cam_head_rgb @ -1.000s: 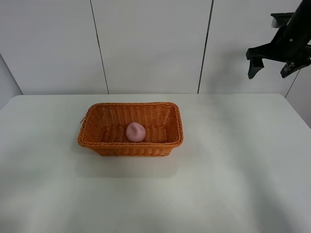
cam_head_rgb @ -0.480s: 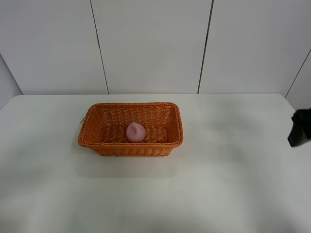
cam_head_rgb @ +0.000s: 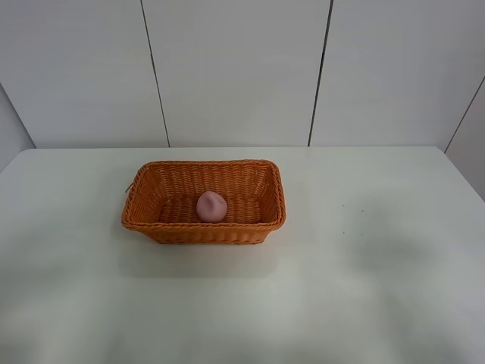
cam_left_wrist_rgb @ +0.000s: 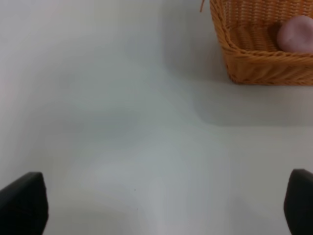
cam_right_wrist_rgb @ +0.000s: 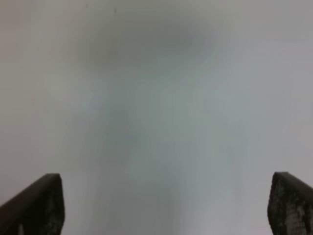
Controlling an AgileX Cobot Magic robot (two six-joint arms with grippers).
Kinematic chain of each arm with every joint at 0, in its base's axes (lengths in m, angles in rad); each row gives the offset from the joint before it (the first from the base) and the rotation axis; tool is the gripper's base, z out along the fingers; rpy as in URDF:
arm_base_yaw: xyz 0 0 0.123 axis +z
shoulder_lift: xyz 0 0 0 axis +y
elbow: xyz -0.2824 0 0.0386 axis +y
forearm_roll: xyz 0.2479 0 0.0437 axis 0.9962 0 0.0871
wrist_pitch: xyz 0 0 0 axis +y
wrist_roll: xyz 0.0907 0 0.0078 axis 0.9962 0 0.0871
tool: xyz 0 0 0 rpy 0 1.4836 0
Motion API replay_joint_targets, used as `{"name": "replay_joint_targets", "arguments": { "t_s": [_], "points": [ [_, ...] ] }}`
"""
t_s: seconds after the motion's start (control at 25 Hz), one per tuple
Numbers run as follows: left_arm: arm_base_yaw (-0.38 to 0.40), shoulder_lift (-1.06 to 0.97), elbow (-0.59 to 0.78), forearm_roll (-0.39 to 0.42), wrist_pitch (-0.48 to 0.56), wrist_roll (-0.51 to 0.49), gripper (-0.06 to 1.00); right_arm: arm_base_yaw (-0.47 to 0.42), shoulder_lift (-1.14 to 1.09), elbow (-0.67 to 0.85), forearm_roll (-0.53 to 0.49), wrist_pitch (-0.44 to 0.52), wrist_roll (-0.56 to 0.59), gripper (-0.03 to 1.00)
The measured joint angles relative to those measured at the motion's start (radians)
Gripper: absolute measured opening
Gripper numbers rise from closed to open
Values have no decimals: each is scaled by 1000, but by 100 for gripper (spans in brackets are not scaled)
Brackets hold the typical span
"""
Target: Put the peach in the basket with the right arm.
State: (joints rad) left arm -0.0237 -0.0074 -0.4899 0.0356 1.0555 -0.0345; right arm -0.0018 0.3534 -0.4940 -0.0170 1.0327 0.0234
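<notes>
While the peach (cam_head_rgb: 211, 206) sat inside the basket (cam_head_rgb: 203, 230), my two grippers were nowhere to be seen from the high camera. The peach was pink and round with a little tip on top. It lay on the basket floor, near the front wall and about in the middle from side to side. The basket was orange-brown and woven, and it stood on the white table (cam_head_rgb: 364, 288), a bit left of the middle.

My right gripper (cam_right_wrist_rgb: 161, 205) was partly open. In its own wrist camera I saw only the two dark fingertips (cam_right_wrist_rgb: 36, 205), one at each far side of the picture, with bare white table between them. Nothing was held there. That view was blurry, and it showed no peach and no basket, so my right gripper was well apart from the peach.

My left gripper (cam_left_wrist_rgb: 161, 200) was spread wide. Its two black fingertips (cam_left_wrist_rgb: 22, 203) showed at the far sides of its wrist picture, with plain table between them and nothing held. In that view I could see one end of the basket (cam_left_wrist_rgb: 254, 63) and a bit of the peach (cam_left_wrist_rgb: 296, 34) inside it, close to the basket's near wall. The basket was well away from those fingertips, with a lot of white table in between.
</notes>
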Motion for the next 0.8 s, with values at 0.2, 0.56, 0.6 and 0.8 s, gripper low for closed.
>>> {"name": "replay_joint_targets", "arguments": {
  "t_s": [0.2, 0.56, 0.6, 0.8],
  "points": [
    [0, 0, 0, 0, 0, 0, 99, 0, -191, 3, 0, -5, 0, 64],
    [0, 0, 0, 0, 0, 0, 99, 0, -357, 4, -4, -5, 0, 64],
    [0, 0, 0, 0, 0, 0, 99, 0, -357, 4, -6, -5, 0, 64],
    [0, 0, 0, 0, 0, 0, 99, 0, -357, 4, -6, -5, 0, 64]
  ]
}}
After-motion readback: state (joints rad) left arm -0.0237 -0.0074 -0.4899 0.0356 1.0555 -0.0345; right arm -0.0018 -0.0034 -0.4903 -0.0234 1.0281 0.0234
